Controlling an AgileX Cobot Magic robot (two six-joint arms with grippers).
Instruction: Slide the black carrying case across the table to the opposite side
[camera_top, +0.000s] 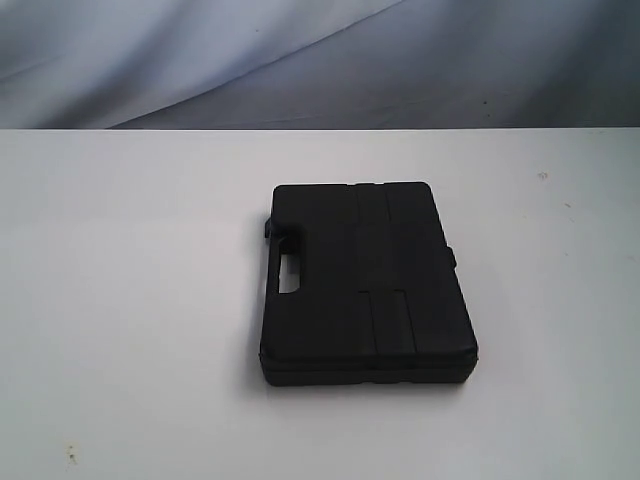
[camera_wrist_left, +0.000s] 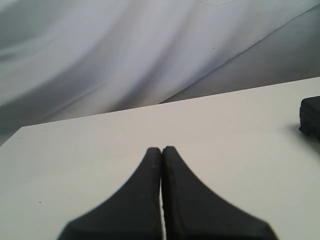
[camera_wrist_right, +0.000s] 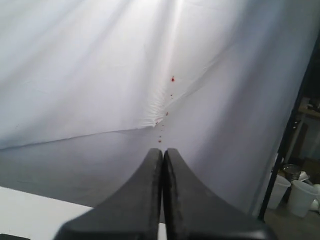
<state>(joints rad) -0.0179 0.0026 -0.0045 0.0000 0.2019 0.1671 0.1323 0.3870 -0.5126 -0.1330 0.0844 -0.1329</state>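
While left pincer (camera_wrist_left: 161, 149), right pincer (camera_wrist_right: 163, 150) each have tips together, black ridged case (camera_top: 365, 283) lies flat on table (camera_top: 120, 300).

No words, numbers or signs can be read in any of the pictures. The black case (camera_top: 365, 280) has only raised lines on its lid. The white counter (camera_top: 120, 300) has only a few tiny specks. The cloth (camera_wrist_right: 100, 75) behind has little red dots, but they spell nothing.
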